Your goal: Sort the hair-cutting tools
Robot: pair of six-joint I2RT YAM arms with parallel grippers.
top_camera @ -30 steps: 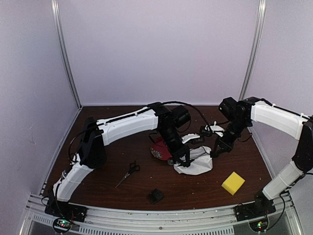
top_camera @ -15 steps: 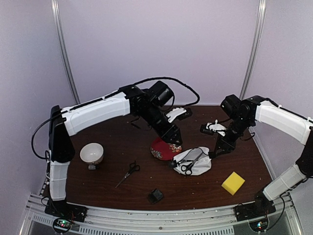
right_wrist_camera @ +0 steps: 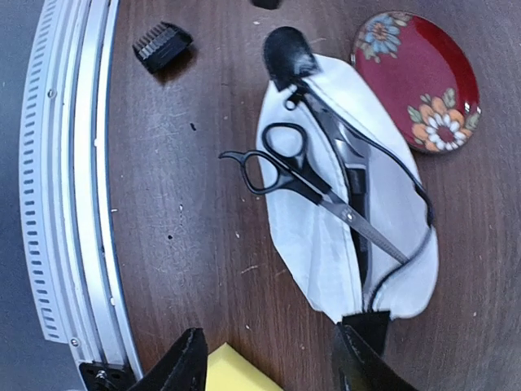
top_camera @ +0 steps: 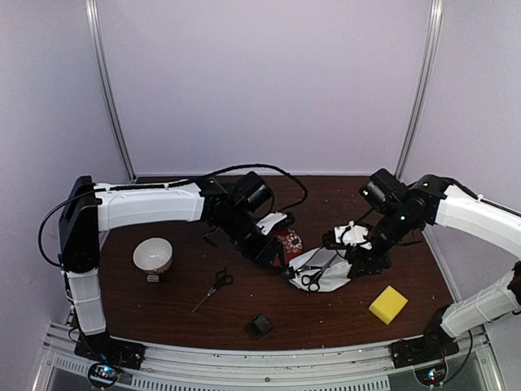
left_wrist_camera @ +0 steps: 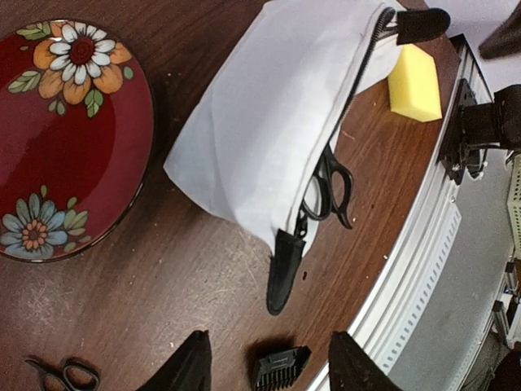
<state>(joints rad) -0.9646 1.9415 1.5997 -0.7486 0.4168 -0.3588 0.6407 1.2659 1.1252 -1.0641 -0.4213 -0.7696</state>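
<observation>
Over the middle of the table [top_camera: 163, 305], both of my arms hang above a white pouch [top_camera: 334, 281]. My left gripper [left_wrist_camera: 269, 346] is spread wide and has nothing in it. My right gripper [right_wrist_camera: 269, 350] is spread wide too, and it is empty. The first scissors [right_wrist_camera: 313, 191] lie on the pouch, with their black handles sticking out over its near edge. A slim grey and black clipper [right_wrist_camera: 348, 163] peeks out of the pouch's zip opening, right beside them. The second scissors [top_camera: 213, 287] lie flat on the bare table, left of the pouch and well apart from it. The small black attachment block [top_camera: 259, 326] sits close to the near edge of the table. A red plate [left_wrist_camera: 73, 138] with flowers lies just beside the pouch, on its far left side. A white bowl [top_camera: 152, 255] stands far off to the left. A yellow sponge [top_camera: 388, 304] lies to the right of the pouch, a bit nearer to me.
</observation>
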